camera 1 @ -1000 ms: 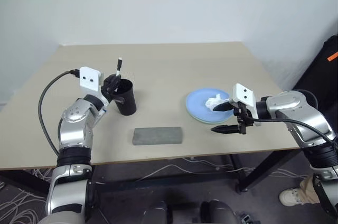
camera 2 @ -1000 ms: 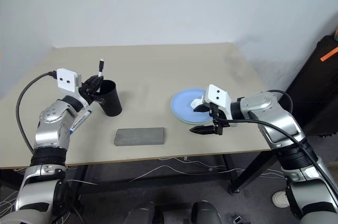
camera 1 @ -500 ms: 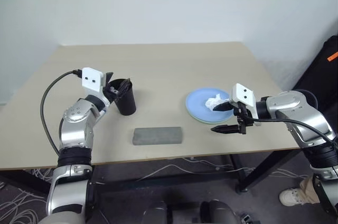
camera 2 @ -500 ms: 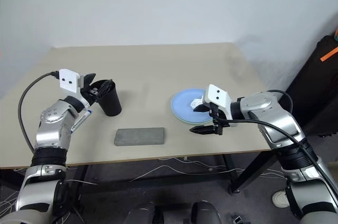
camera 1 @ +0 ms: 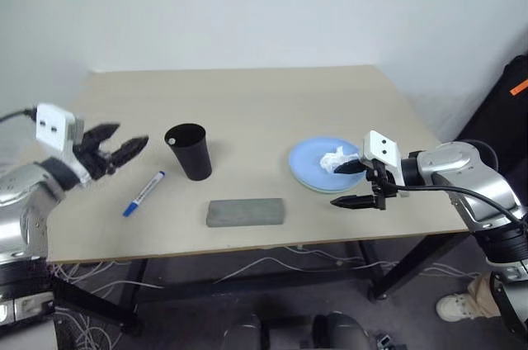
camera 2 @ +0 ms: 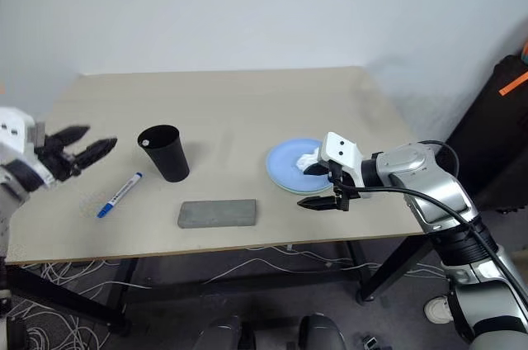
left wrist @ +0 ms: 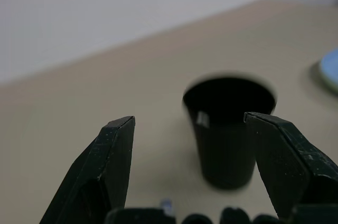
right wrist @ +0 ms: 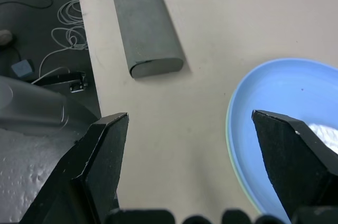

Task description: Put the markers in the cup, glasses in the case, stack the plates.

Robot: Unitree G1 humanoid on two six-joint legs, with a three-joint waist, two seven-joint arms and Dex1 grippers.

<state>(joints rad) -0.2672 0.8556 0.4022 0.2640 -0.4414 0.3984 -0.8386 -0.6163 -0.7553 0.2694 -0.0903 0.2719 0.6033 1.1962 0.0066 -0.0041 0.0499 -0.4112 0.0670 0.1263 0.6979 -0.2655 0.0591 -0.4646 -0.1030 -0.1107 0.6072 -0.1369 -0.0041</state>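
My left gripper (camera 1: 122, 142) hangs open and empty to the left of the cup (camera 1: 189, 151), its two fingers spread wide and pointing toward the cup. The cup stands upright on the table (camera 1: 247, 94), a little apart from my fingertips. Inside the cup, against its wall, I see one small white marker end (camera 1: 171, 141); I cannot tell more about it. One blue-capped marker (camera 1: 143, 193) lies flat on the table to the left of the cup and nearer the front edge, just below my left gripper. Its long axis runs diagonally, with the far end toward the cup and the blue cap toward the front edge. One grey case (camera 1: 246, 212) lies in front of the cup, closed, with its long side along the front edge. To the right of the cup, well apart, one blue plate (camera 1: 309, 160) sits on a green plate (right wrist: 230, 145), with one crumpled tissue (camera 1: 337, 157) on top. My right gripper (camera 1: 350, 184) is wide open and empty at the near rim of these plates.
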